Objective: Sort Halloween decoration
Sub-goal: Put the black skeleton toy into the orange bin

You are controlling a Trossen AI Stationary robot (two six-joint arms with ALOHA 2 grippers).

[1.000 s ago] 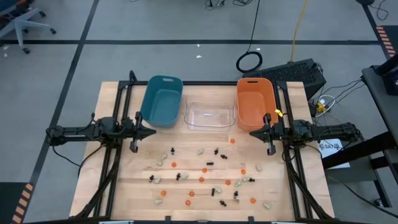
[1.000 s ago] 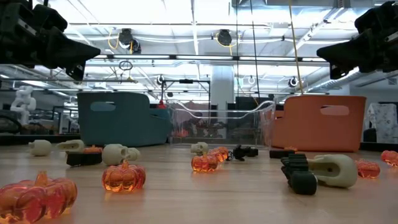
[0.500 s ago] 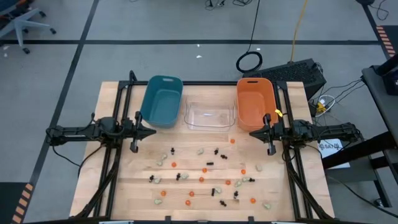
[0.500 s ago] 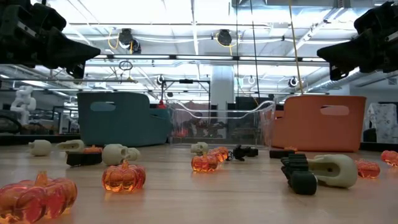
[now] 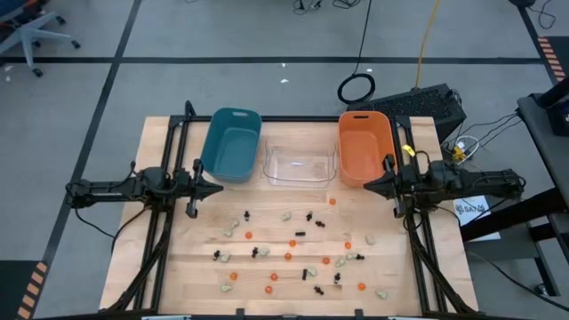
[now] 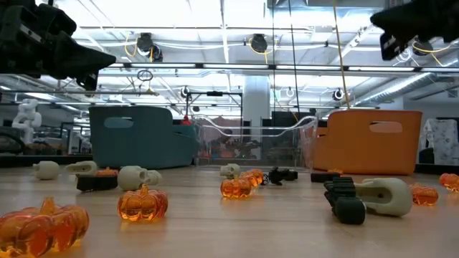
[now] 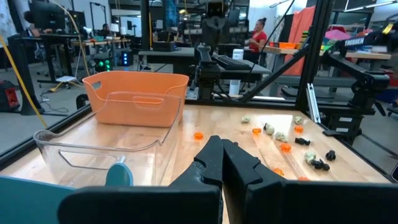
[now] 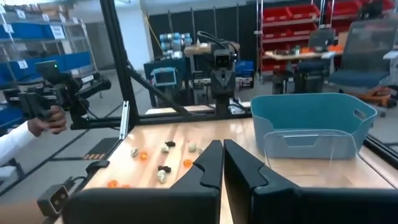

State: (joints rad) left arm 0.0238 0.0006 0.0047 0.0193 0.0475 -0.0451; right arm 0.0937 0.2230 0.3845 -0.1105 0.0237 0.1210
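The Halloween decoration is a scatter of tiny trinkets (image 5: 293,253) lying on the near half of the wooden table: clear orange pumpkins (image 6: 143,203), black spidery pieces (image 6: 344,199) and pale lumps (image 6: 133,176). No gripper touches any of them. My left gripper (image 5: 219,189) hovers shut above the table's left side, near the teal bin, and shows in its wrist view (image 7: 221,144). My right gripper (image 5: 364,186) hovers shut high at the table's right side, beside the orange bin, and shows in its wrist view (image 8: 222,147).
Three bins stand in a row along the far edge: teal (image 5: 231,142), clear (image 5: 300,164) and orange (image 5: 364,147). Black frame rails (image 5: 169,222) run along both table sides. A person's hand (image 8: 43,121) shows beyond the table's near edge. Bare wood lies between bins and trinkets.
My right gripper has risen and drawn back a little toward the table's right edge, staying shut. The trinkets have stayed where they were.
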